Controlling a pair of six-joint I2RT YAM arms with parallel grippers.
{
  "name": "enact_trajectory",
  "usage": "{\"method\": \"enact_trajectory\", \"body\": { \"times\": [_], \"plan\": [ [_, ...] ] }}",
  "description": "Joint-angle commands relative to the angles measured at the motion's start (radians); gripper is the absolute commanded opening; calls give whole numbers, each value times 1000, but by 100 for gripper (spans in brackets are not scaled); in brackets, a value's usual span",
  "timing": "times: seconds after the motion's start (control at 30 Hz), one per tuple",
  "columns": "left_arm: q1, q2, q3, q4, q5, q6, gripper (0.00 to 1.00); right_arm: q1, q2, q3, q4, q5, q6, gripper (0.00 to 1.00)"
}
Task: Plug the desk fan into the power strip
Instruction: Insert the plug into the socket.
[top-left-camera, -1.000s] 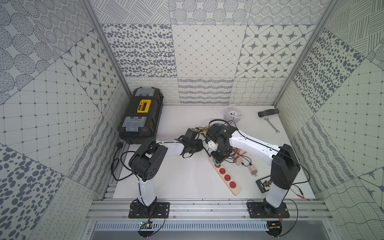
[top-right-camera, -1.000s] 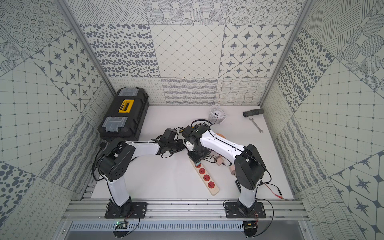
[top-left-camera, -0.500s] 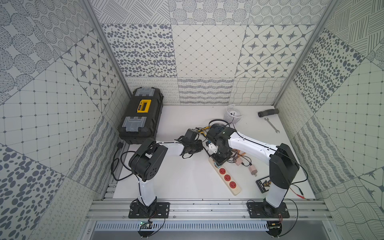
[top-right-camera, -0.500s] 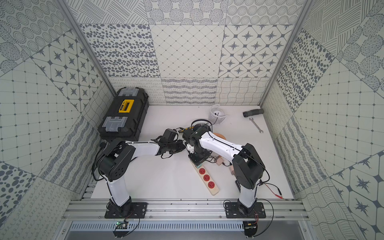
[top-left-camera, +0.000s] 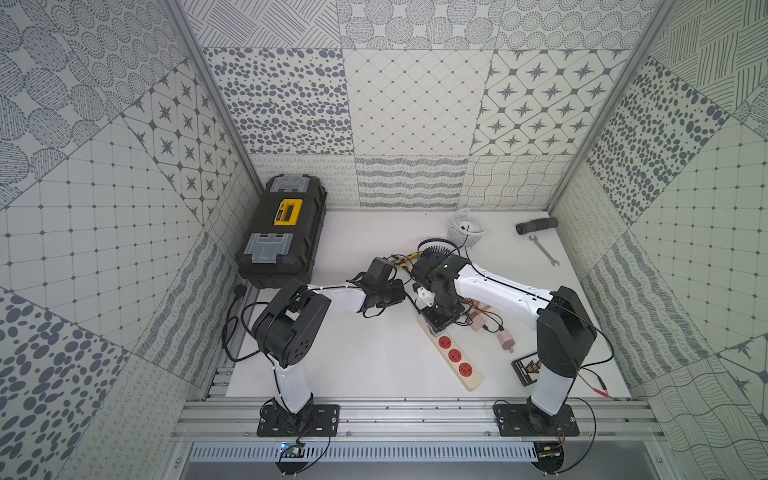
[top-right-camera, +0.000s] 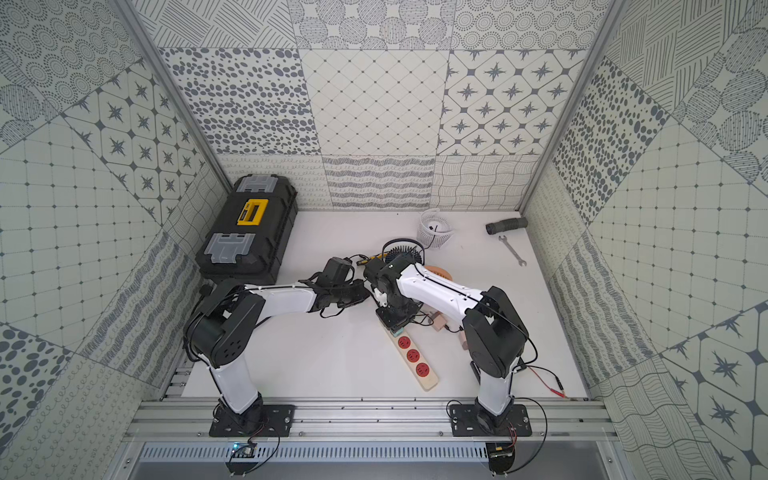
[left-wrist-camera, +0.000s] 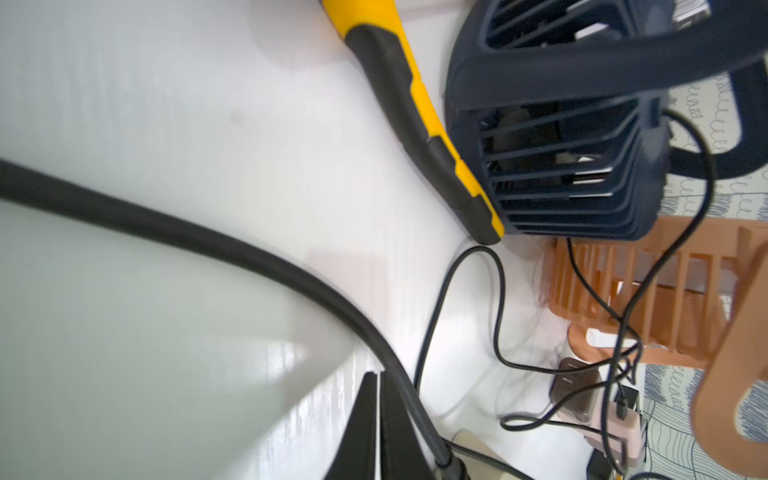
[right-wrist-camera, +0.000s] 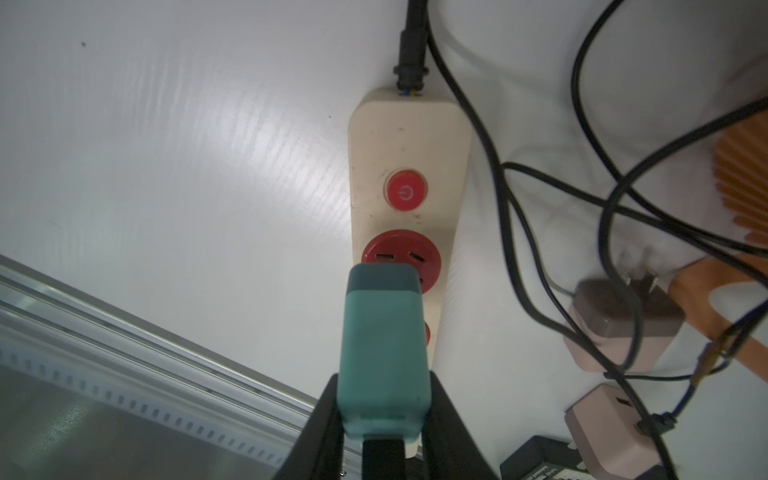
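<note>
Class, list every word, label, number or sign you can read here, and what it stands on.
Power sign (circle with a stroke), white, on the red button of the power strip.
Yellow label on the black toolbox: too small to read.
Print on the small black card: too blurred to read.
Nothing else legible.

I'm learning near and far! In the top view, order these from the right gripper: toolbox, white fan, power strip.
1. power strip, right under the right gripper and its teal plug
2. white fan, at the back
3. toolbox, far back left
</note>
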Motion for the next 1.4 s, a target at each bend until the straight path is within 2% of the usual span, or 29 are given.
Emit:
{"method": "enact_trajectory", "body": {
  "times": [0.0, 0.27, 0.43, 0.73, 0.93, 1.07, 1.37],
  "plan": [
    [12, -46, -29, 31, -4, 48, 9, 8, 116, -70, 143, 88, 35, 0],
    [12, -151, -150, 85, 22, 51, 16, 10, 175, -20, 193, 127, 5, 0],
    [12, -218, -227, 107, 43, 35, 17, 18, 215, -8, 233, 151, -19, 0],
    [12, -324, -330, 151, 63, 2, 18, 55, 229, -98, 304, 223, -21, 0],
    [12, -358, -366, 169, 74, -5, 18, 61, 249, -93, 350, 270, -35, 0],
    [11, -378, -383, 165, 68, -8, 18, 73, 259, -97, 366, 235, -14, 0],
    [10, -382, -380, 191, 122, -1, 18, 88, 173, -249, 381, 248, 50, 0]
  ]
}}
